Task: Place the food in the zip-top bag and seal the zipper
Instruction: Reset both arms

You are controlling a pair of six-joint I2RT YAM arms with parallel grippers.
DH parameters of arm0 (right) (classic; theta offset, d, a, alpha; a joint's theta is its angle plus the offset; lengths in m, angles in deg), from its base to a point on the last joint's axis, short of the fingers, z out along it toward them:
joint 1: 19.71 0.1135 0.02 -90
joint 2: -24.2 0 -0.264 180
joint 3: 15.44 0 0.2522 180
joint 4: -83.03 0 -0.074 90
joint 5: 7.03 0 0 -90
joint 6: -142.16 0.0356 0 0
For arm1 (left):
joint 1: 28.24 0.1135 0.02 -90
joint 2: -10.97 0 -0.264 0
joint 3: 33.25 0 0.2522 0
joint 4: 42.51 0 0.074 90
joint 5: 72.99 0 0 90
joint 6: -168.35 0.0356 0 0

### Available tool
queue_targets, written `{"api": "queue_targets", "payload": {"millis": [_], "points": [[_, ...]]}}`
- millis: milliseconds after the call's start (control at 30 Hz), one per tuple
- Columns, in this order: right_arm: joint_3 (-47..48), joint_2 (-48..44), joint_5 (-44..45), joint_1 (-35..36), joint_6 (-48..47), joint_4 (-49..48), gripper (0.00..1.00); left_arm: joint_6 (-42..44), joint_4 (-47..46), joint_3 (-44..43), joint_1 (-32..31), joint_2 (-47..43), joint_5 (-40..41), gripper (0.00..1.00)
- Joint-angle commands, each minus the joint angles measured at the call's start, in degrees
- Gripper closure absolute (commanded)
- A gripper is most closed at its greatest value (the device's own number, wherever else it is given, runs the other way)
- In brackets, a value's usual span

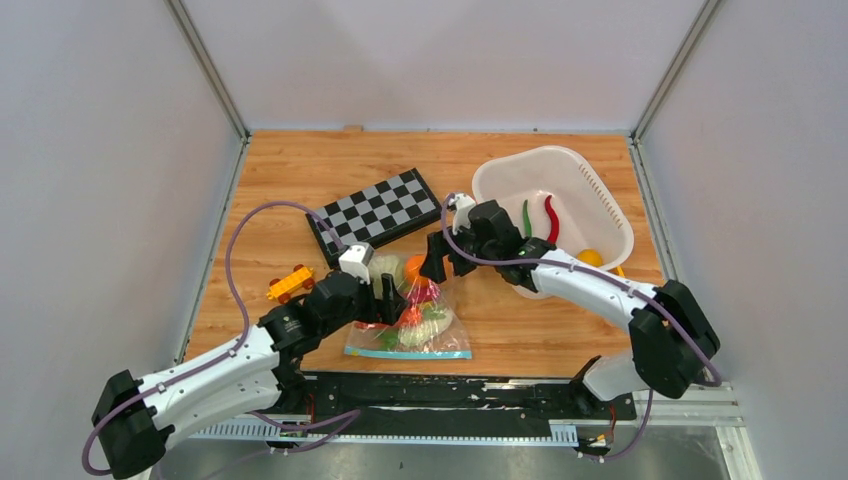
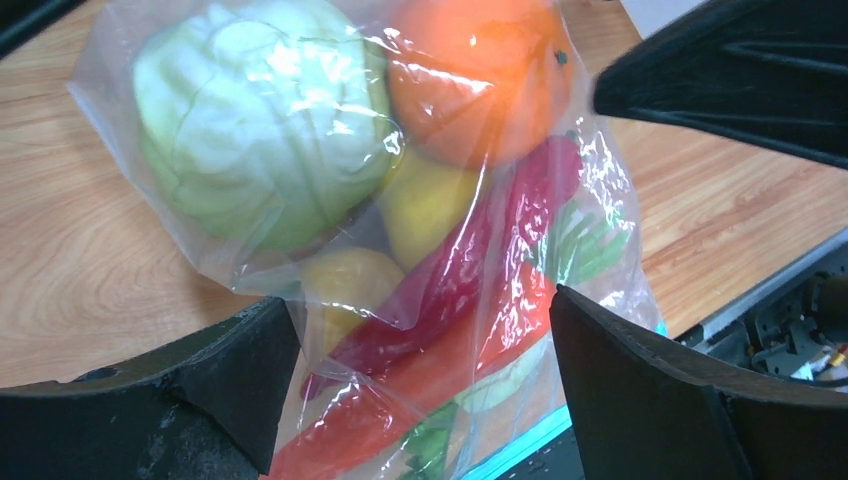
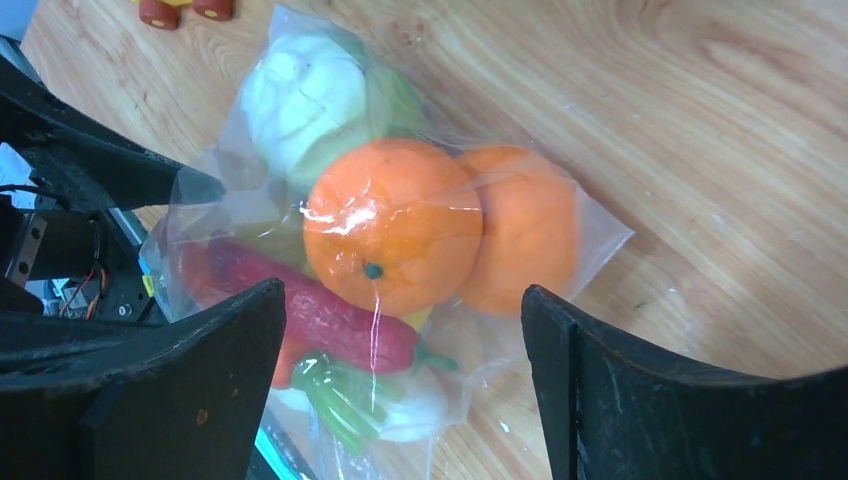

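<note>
- Lying flat on the wooden table (image 1: pixel 300 170), near its front edge, the zip-top bag (image 1: pixel 445 335) is seen between the two arms, just in front of the chessboard (image 1: pixel 375 212).
- The zipper (image 1: pixel 408 354) is turned toward the arm bases; whether it is pressed shut cannot be told from any view.
- Food is packed inside the bag: a cabbage (image 2: pixel 260 110), an orange (image 2: pixel 480 75), a bagged red pepper (image 2: pixel 460 270) and a lemon (image 2: pixel 425 200) are made out through the plastic.
- A second orange (image 3: pixel 530 240) is shown beside the first in the right wrist view, at the closed end of the bag.
- Green leaves (image 3: pixel 340 395) and something white, possibly the radish, are glimpsed under the pepper.
- The left gripper (image 2: pixel 420 300) is held wide, one finger on each side of the bag's lower half; nothing is gripped.
- The right gripper (image 3: pixel 400 295) is likewise spread wide above the oranges, with nothing held between its fingers.
- Contact between either pair of fingers and the plastic is not clear.
- A loose green pepper (image 1: pixel 526 217) and a loose red pepper (image 1: pixel 551 218) are seen in the white basket (image 1: pixel 520 160), at the far right of the table.
- A yellow-orange piece (image 1: pixel 590 257) is seen at the basket's near side, partly hidden by the right arm.
- The yellow toy car (image 1: pixel 290 283) is parked left of the bag, beside the left arm.
</note>
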Motion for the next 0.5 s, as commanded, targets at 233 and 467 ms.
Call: {"api": "queue_targets", "payload": {"millis": [233,467], "points": [[-4.7,-16.5,1.6,-0.7,-5.0,-4.3,0.11,-3.4,15.2,-6.4,0.1,-7.5,16.0,0.0],[-8.2,-26.7,12.2,-0.8,-11.1,-3.3,0.07,-3.9,23.1,-8.9,0.1,-13.2,27.5,0.0]]}}
